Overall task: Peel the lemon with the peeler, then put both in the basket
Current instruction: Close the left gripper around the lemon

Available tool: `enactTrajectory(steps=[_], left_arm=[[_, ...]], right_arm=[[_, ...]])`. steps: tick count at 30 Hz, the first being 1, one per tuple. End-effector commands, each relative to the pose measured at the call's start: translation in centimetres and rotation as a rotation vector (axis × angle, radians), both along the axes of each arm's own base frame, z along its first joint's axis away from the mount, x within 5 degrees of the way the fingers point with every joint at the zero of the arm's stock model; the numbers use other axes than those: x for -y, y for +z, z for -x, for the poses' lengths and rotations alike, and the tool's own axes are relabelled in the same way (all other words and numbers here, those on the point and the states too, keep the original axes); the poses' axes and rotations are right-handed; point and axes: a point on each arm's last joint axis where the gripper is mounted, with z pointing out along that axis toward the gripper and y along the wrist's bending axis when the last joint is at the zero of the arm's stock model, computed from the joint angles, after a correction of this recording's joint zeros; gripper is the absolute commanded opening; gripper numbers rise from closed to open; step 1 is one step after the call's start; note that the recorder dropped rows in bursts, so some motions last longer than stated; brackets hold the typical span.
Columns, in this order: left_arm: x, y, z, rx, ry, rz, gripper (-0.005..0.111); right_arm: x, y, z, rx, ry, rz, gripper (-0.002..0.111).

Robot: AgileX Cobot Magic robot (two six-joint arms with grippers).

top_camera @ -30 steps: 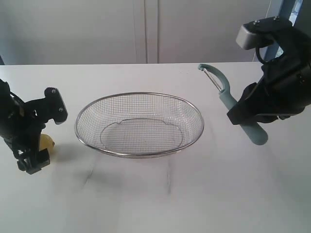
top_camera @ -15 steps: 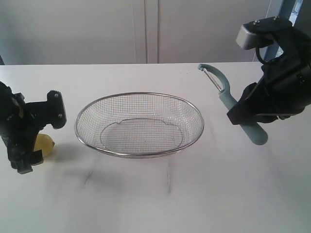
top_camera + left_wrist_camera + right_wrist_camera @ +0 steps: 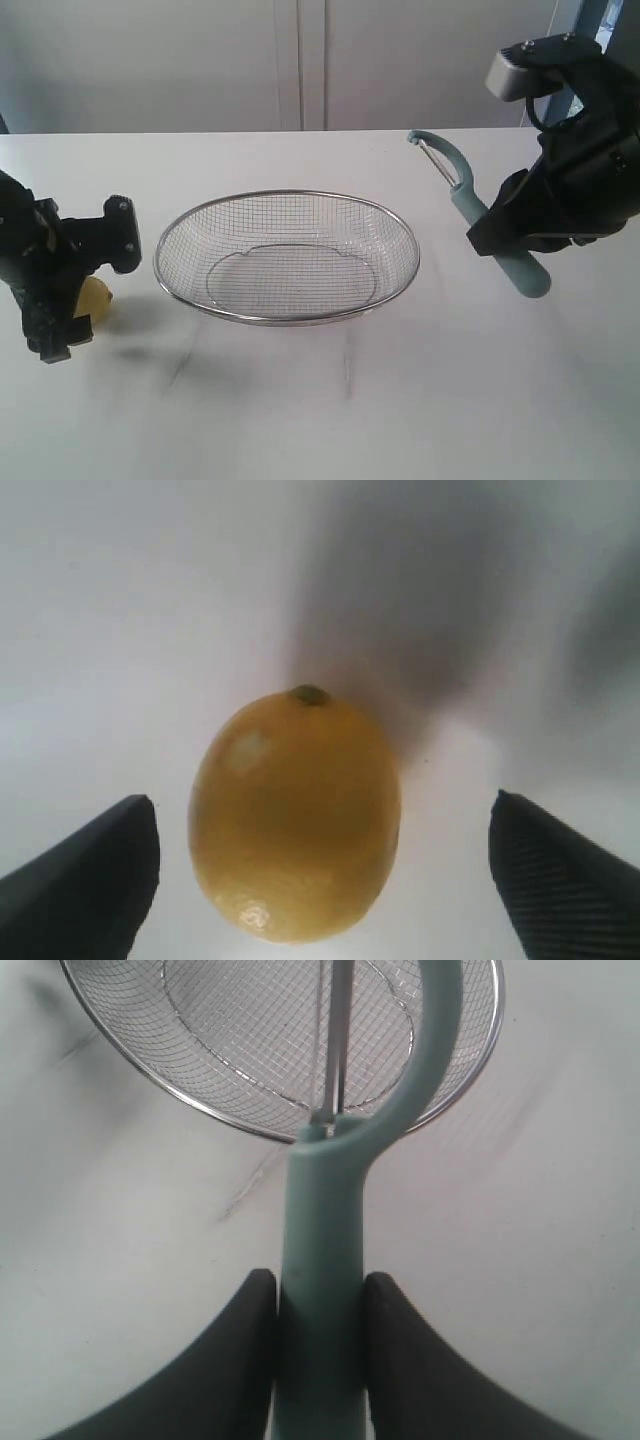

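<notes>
The yellow lemon (image 3: 97, 296) lies on the white table left of the basket (image 3: 288, 193), half hidden behind my left gripper (image 3: 88, 290). In the left wrist view the lemon (image 3: 295, 815) sits between the two black fingers (image 3: 100, 870), with a gap on each side. That gripper (image 3: 320, 810) is open and touches nothing. My right gripper (image 3: 500, 238) is shut on the handle of the pale teal peeler (image 3: 457, 185) and holds it in the air right of the basket. Its blade end points up and away. The right wrist view shows both fingers pressed on the peeler handle (image 3: 322, 1250).
The wire mesh basket (image 3: 200, 1110) stands in the middle of the white table (image 3: 320, 400) with nothing in it. A pale wall runs behind the table's far edge.
My left gripper has come down and slightly toward the basket, closing in around the lemon with its jaws still wide. The right arm and peeler have stayed still.
</notes>
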Motion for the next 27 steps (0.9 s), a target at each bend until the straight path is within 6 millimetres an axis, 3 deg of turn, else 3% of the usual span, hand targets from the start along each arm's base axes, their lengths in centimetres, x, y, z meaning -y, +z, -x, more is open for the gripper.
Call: enactTrajectory(steps=[1, 23, 27], left_arm=[[0.08, -0.45, -0.16, -0.010, -0.010, -0.009, 0.090], [-0.19, -0.62, -0.73, 0.028, -0.028, -0.010, 0.084], [-0.16, -1.36, -0.82, 0.006, -0.028, -0.017, 0.084]], right_arm=[[0.22, 0.26, -0.08, 0.020, -0.015, -0.011, 0.000], [0.22, 0.26, -0.08, 0.020, -0.015, -0.011, 0.000], [0.22, 0.27, -0.11, 0.022, -0.016, -0.012, 0.000]])
